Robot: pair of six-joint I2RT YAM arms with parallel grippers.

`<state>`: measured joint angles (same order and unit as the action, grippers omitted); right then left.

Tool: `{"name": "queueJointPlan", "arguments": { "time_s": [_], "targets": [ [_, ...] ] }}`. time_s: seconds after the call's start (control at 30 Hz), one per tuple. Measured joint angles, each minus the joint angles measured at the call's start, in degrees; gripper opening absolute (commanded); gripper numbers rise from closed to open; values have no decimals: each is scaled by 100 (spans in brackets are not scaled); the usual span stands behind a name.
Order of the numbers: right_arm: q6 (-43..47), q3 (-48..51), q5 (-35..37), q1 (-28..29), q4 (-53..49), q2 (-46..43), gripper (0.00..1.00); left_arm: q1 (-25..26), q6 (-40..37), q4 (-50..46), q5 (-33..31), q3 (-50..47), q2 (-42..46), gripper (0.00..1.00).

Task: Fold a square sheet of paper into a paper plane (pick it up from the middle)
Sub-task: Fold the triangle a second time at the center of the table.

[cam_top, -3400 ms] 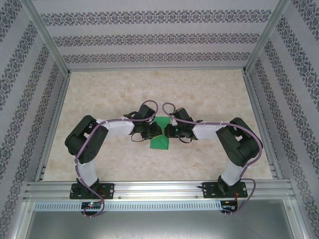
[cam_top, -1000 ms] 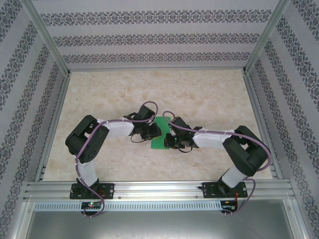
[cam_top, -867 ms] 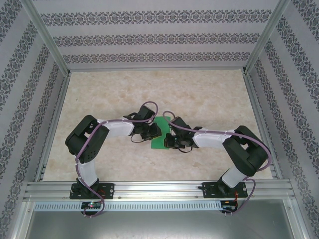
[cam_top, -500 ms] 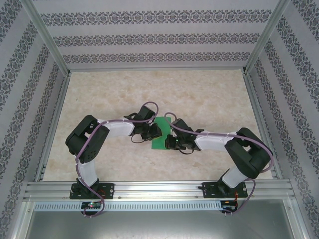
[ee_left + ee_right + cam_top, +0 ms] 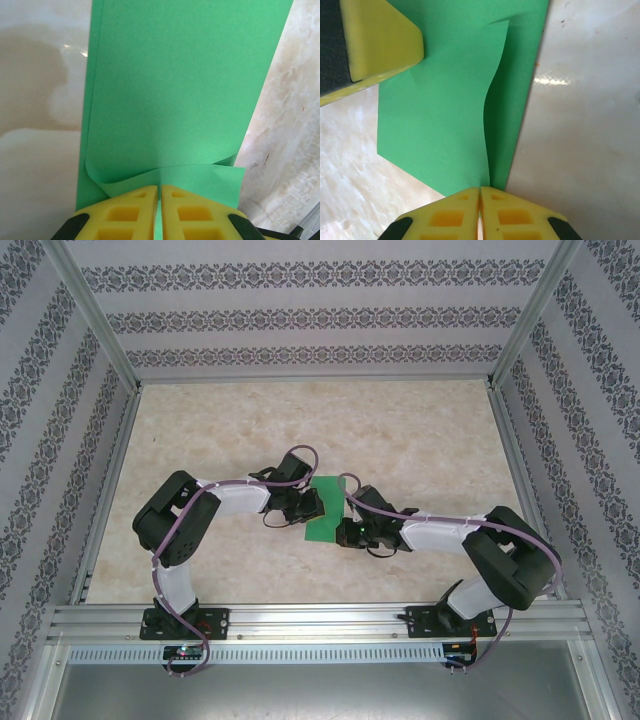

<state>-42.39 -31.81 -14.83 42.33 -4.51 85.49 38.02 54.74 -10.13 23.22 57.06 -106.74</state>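
On the marbled table (image 5: 420, 430) our two arms meet over the green sheet of paper (image 5: 325, 502), which lies mid-table as a long folded band. We judge this an early fold. Our left gripper (image 5: 160, 192) is pressed together on a curled-up flap, and our right gripper (image 5: 480, 192) pinches the lifted top layer's edge. Next we must lay that layer flat, align the edges, and crease
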Motion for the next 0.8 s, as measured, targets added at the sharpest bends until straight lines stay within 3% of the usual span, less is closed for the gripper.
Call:
{"name": "queueJointPlan", "arguments": {
  "time_s": [0.33,0.5,0.8],
  "targets": [
    [4,50,297,-24,-1064,-756,12,2,0,2,46,0,-11,12],
    [-20,44,238,-48,-1012,-1296,16,2,0,2,46,0,-11,13],
    [-15,-769,-188,-31,-345,-107,15,2,0,7,52,13,-15,14]
  ]
}}
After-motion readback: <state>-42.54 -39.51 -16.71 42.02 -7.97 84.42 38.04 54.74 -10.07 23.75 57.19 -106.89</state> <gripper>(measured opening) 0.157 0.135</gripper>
